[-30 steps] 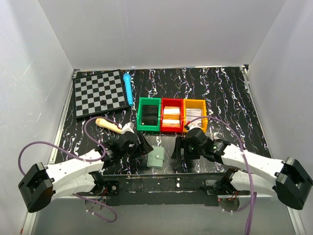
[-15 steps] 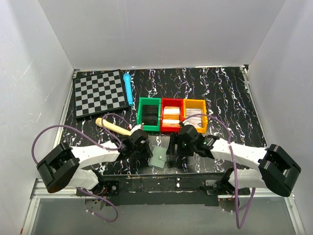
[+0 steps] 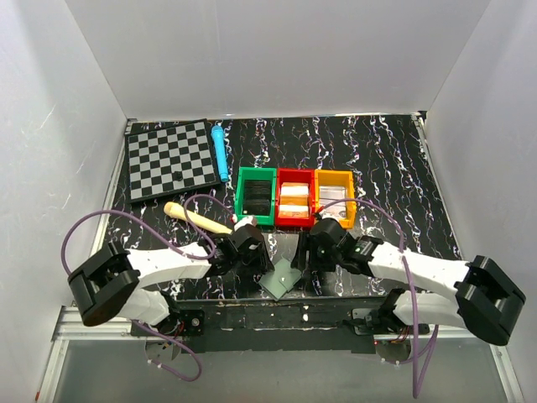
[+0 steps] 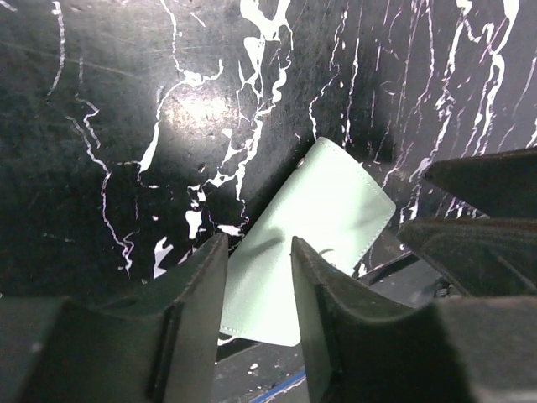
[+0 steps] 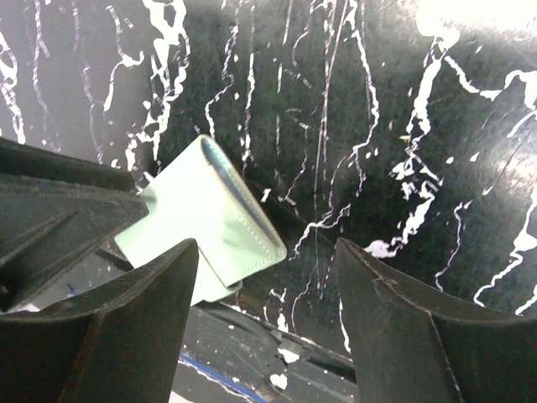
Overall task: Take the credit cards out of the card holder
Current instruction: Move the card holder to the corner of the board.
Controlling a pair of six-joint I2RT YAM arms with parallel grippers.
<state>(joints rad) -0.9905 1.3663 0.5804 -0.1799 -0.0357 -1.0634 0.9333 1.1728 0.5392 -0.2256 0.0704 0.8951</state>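
Left end effector (image 4: pixel 258 252) over flat card holder (image 4: pixel 323 210)

Left wrist view: near end of the card holder (image 4: pixel 315 214) shows between the left hand (image 4: pixel 258 245) fingers (image 4: pixel 197 311). Dark fingers of the right hand (image 5: pixel 267 248) are cut off by that view's right edge.
Right wrist view: holder's lower left corner sits behind one finger (image 5: pixel 126 336).
Holder is folded shut, contents not visible.
Top view: hand openings unreadable, dark on dark counter (image 3: pixel 394 168). White items in red bin (image 3: pixel 295 172) and orange bin (image 3: pixel 336 174) are too small to identify.
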